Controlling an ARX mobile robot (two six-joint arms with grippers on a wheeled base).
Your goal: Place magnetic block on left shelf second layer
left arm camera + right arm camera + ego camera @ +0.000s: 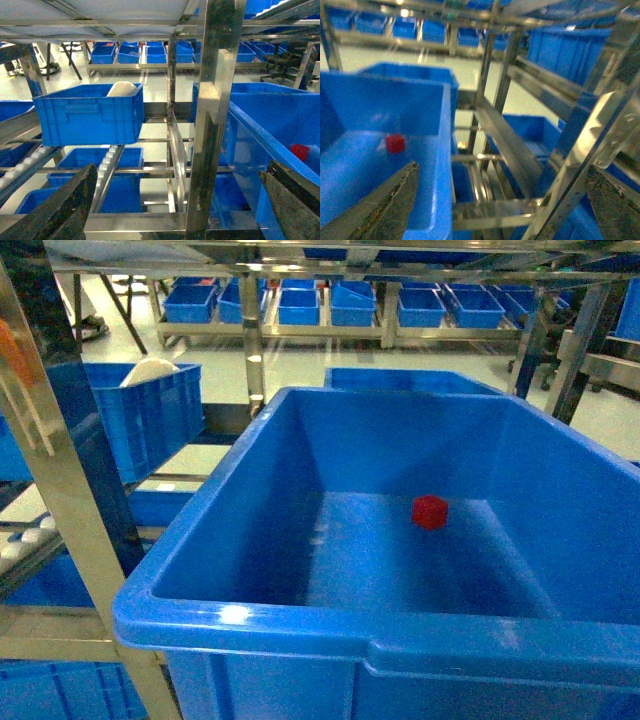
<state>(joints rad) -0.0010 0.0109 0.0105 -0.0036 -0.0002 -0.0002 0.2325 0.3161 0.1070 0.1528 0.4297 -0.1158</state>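
Red and small, the magnetic block [430, 511] is a plain cube with slightly rounded edges, and we see it resting alone on the floor of the large blue bin [250, 625], toward the far wall. Our left gripper [170, 210] is spread wide, holding nothing, in front of a steel shelf post [212, 125]. Our right gripper [495, 210] is likewise spread and empty, beside the bin's wall.

Red magnetic block [430, 511], plain blue bin [300, 625], silver shelf frame [212, 125]
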